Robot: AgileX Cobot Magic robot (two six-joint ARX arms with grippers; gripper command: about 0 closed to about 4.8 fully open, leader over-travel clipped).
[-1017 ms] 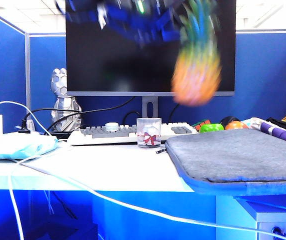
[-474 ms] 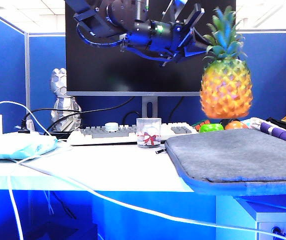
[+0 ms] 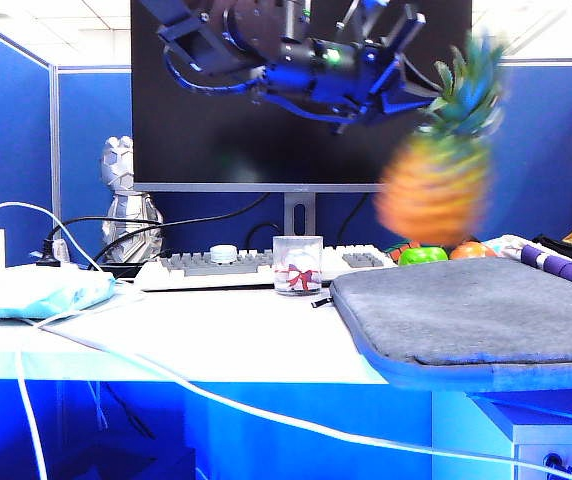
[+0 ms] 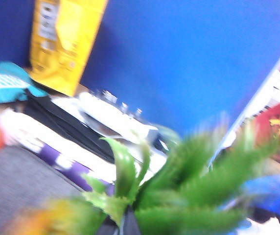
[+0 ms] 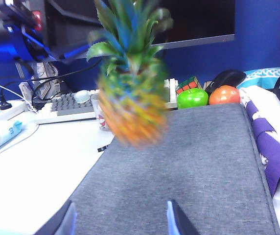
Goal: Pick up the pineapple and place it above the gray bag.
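Exterior view: left gripper [image 3: 428,92] fingers pinch the pineapple [image 3: 434,188] by its crown, above the gray bag [image 3: 486,310]. Right gripper [image 5: 120,220] fingers spread near the bag's near edge.

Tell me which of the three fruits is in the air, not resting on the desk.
The pineapple, held by its leaf crown in the left gripper above the gray bag. The green fruit and orange fruit lie behind the bag.
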